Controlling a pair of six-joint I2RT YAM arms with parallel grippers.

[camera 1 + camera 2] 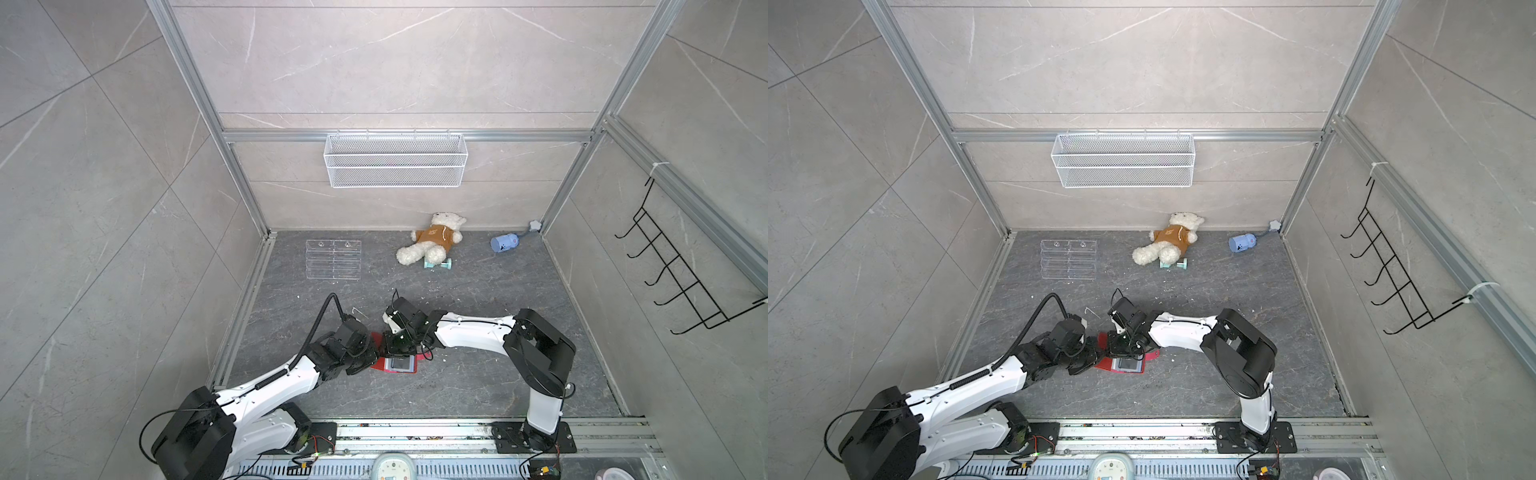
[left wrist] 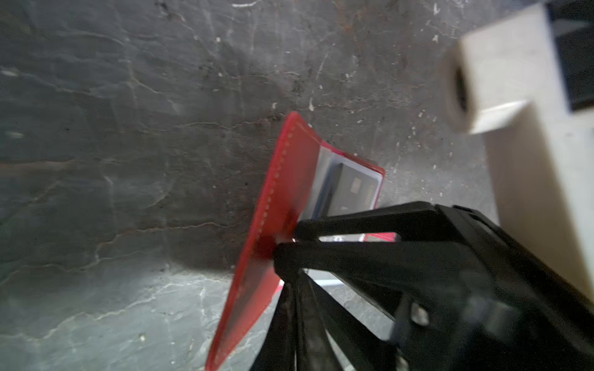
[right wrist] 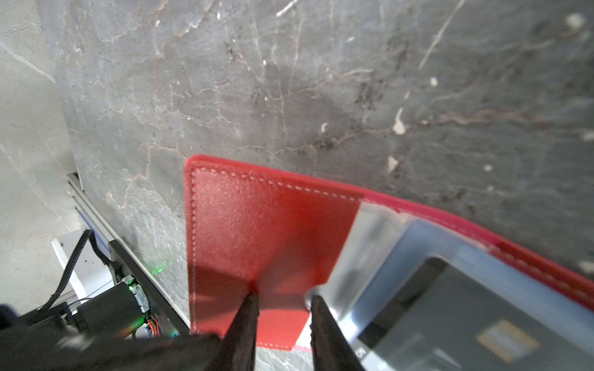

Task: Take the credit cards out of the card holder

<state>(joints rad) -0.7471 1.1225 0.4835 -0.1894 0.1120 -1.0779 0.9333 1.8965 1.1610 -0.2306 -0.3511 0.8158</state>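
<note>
The red card holder [image 1: 376,364] [image 1: 1104,365] lies open on the dark floor between my two arms. A dark credit card [image 1: 400,363] [image 1: 1128,364] sits in its pale clear sleeve. In the left wrist view one red flap [image 2: 283,180] stands tilted up, with a dark card [image 2: 353,189] behind it. My left gripper [image 2: 295,284] [image 1: 377,354] is shut right beside that flap, and its tips are hidden. My right gripper [image 3: 283,294] [image 1: 395,353] is open. One of its fingertips presses on the red leather [image 3: 257,231] and the other sits at the sleeve edge, beside a card [image 3: 450,321].
A clear acrylic rack [image 1: 333,259] lies at the back left. A teddy bear [image 1: 432,243] rests on a teal dumbbell [image 1: 438,264], with a blue bottle [image 1: 504,242] in the back right corner. A wire basket [image 1: 395,160] and a black hook rack [image 1: 681,274] hang on the walls.
</note>
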